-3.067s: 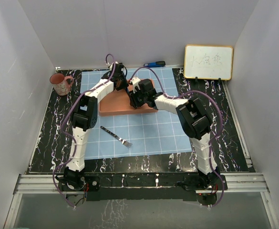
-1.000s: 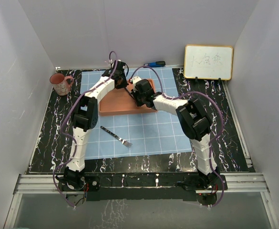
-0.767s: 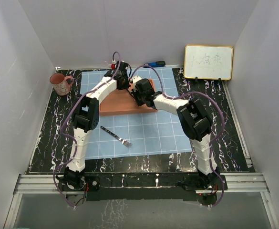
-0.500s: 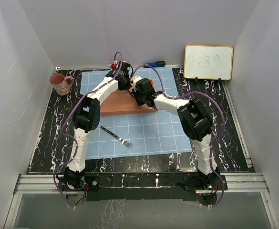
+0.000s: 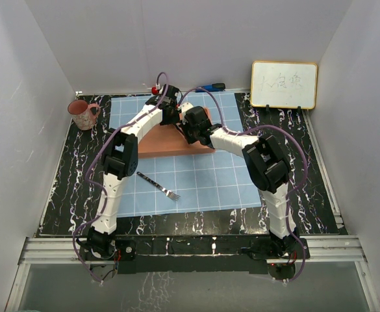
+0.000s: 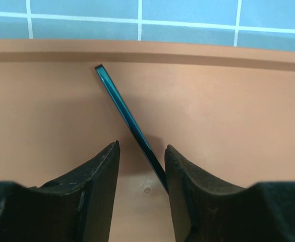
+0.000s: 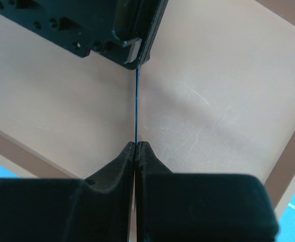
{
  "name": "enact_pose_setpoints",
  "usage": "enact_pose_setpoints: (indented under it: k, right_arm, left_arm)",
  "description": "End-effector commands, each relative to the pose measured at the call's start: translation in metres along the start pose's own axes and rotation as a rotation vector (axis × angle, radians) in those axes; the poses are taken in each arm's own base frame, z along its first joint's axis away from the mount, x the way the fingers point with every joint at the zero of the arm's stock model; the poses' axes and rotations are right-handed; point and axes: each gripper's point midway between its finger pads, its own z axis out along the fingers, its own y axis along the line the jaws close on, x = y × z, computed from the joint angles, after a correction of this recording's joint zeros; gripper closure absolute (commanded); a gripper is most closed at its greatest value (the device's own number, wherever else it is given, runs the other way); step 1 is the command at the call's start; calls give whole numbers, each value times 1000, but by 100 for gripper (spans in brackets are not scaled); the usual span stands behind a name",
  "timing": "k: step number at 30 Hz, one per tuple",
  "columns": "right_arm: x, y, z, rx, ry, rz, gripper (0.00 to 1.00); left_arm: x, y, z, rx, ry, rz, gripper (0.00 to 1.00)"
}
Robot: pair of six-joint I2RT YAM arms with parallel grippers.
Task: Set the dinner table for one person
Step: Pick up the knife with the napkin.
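White walls enclose the dinner table (image 5: 66,175), whose black veined top shows on either side of a blue gridded cloth (image 5: 209,182). An orange tray (image 5: 160,144) sits at the far part of the cloth, a fork (image 5: 158,186) lies nearer the arm bases, and a mug (image 5: 82,114) stands at the far left.

Both arms meet over the tray. The right gripper (image 7: 136,143) is clamped on a thin blue strip (image 6: 122,108), seen edge-on; it is probably cutlery, but the type cannot be told. The left gripper (image 6: 142,148) has its jaws parted, with the strip passing between them close to one pad and not pinched.

The step in hand appears to be a transfer of the strip to the left arm.

1. Close the left jaws on the strip.
2. Keep the left arm in line with the strip, so neither pad drags it sideways.
3. Hold the right grip firm and steady until the left fingers have gripped the strip.
4. Lift clear of the tray rim before moving toward the place setting.
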Motion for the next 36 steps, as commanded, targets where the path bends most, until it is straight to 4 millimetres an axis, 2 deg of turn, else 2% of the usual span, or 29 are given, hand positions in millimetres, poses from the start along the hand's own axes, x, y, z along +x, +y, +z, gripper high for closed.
enact_pose_setpoints:
  k: [1,7,10,11,15,16,23,29,32,36]
  right_arm:
    - [-66,2,-30,-6,-186,-18,100]
    - [-61,2,-33,-7,-181,-20,100]
    - [-57,2,-33,-11,-173,-20,100]
    - [-56,3,-33,-13,-169,-21,100]
    - [-49,3,-32,-15,-156,-18,100]
    - [-49,3,-31,-15,-156,-18,100]
    - [-46,4,-29,-18,-149,-15,100]
    - [-49,3,-29,-14,-153,-13,100]
    - [-58,1,-33,-4,-175,-11,100]
    - [-75,-2,-44,15,-209,-12,100]
  left_arm:
    - [-7,9,4,-44,-8,9,59]
    - [-16,20,16,-55,-27,-33,59]
    - [-19,25,21,-62,-36,-50,63]
    - [-21,26,23,-63,-39,-54,66]
    - [-21,32,30,-66,-35,-68,98]
    - [-21,32,32,-65,-33,-71,100]
    - [-13,34,30,-41,-32,-56,100]
    - [-22,25,11,19,-46,-32,100]
    - [-30,18,-3,44,-63,-9,100]
    - [-32,11,-19,50,-63,32,100]
